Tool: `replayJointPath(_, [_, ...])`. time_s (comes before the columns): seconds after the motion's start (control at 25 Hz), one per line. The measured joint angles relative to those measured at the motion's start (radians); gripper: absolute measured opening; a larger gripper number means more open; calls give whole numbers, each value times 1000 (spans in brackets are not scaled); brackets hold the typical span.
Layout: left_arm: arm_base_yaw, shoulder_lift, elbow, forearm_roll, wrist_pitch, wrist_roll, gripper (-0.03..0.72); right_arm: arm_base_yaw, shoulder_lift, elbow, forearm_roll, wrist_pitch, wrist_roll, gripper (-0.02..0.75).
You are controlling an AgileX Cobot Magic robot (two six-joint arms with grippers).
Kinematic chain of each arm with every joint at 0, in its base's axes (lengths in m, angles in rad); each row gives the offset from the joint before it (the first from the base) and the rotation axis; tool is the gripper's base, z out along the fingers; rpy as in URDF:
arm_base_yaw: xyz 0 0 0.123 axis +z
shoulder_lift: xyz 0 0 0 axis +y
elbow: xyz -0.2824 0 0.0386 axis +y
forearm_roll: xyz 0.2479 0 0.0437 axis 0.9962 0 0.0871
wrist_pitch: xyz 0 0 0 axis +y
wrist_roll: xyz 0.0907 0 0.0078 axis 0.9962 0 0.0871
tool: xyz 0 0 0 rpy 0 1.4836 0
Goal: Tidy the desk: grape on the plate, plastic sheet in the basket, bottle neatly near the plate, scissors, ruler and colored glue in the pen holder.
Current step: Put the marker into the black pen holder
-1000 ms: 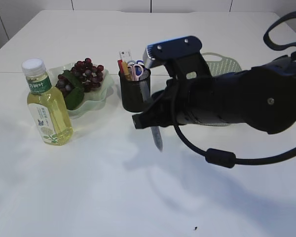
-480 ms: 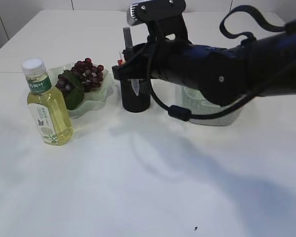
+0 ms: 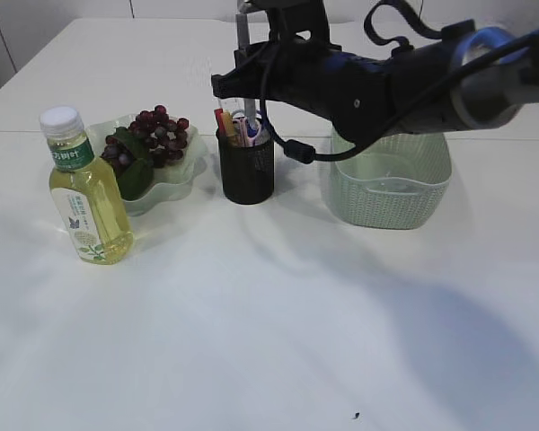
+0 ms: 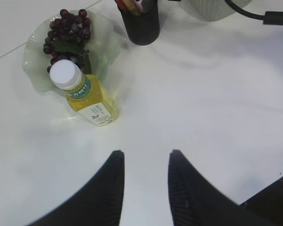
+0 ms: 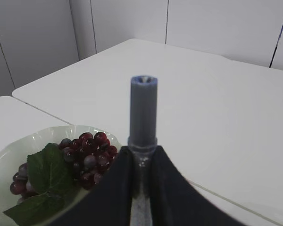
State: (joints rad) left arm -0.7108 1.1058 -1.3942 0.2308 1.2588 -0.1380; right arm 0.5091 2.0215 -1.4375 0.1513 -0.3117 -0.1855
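Table [image 3: 251, 341]: white, carries everything; the right arm reaches across it from the right to the middle rear.
Basket [image 3: 391, 193]: pale green, just right of and below the right gripper, beside the pen holder; whether the plastic sheet lies in it cannot be told.
Plate [image 3: 175, 184]: pale green, left of and below the right gripper, with the grape [image 3: 153, 135] bunch already on it.
Bottle [image 3: 83, 193]: upright, white cap, touching or just beside the plate's near left edge; ahead of the left gripper and slightly to its left in the left wrist view.
Pen holder [image 3: 246, 166]: black mesh cup, directly beneath the right gripper, between plate and basket; scissors [image 3: 250, 126] and other coloured sticks already stand in it.
Colored glue [image 5: 143, 117]: grey-blue tube, long axis upright, cap end above the jaws; its lower end hangs over the holder's mouth, so the coming move looks like a straight descent.
Nearer arm: the right one, right above the holder; the left is well apart, back over the near table.
Right gripper [image 5: 142, 181]: jaws pinched narrowly on the tube's middle.
Left gripper [image 4: 145, 162]: jaws partly parted, holding and touching nothing.
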Motion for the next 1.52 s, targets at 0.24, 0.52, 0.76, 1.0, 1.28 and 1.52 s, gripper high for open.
replayJointPath(0.24, [0,0,0,11,2,0,235,-7,86,-100,0,0,0,90])
replayJointPath(0.52, [0,0,0,20,2,0,234,-33,110,-124,17,3,-17,91])
replayJointPath(0.76, [0,0,0,22,-4,0,234,-53,110,-126,34,6,-19,92])
replayJointPath(1.0, [0,0,0,24,-6,0,234,-53,113,-126,34,37,-21,92])
replayJointPath(1.28, [0,0,0,24,-8,0,234,-53,139,-144,34,40,-21,93])
replayJointPath(1.52, [0,0,0,24,-8,0,234,-53,148,-146,34,47,-21,93])
